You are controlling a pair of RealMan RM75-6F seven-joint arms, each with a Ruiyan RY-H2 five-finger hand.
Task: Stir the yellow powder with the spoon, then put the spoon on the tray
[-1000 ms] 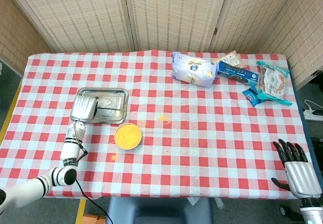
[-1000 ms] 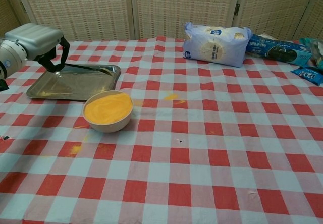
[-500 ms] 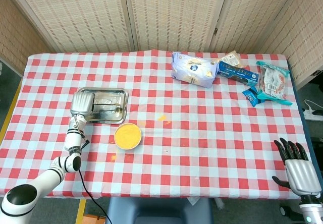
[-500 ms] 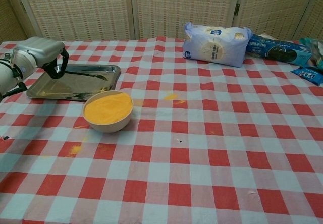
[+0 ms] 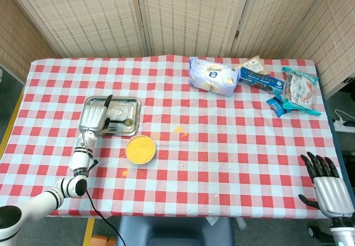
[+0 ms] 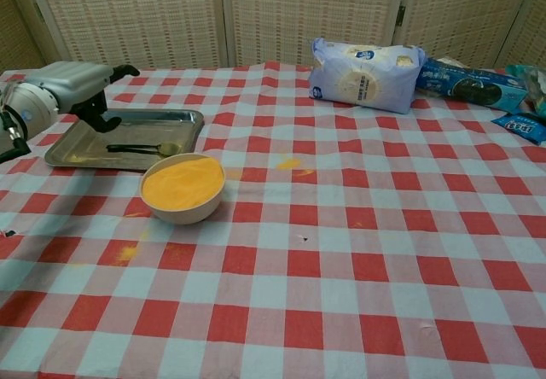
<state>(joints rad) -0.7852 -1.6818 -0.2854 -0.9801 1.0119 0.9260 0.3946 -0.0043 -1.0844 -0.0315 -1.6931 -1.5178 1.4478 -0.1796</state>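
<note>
The spoon (image 6: pixel 143 148) now lies flat in the tray (image 6: pixel 77 151), just left of the bowl of yellow powder (image 6: pixel 182 183); half a second ago our left hand (image 6: pixel 75 84) held it. That hand now hovers with fingers spread, holding nothing. Our right hand (image 5: pixel 327 185) idles open at the near right, so we judge the task essentially done.

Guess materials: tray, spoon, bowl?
Tray: likely stainless steel; grey, shiny, reflective.
Spoon: seems metal; dark handle, glinting bowl end, though small in view.
Bowl: cream, smooth, matte; ceramic or plastic, cannot tell. It holds yellow powder.
</note>
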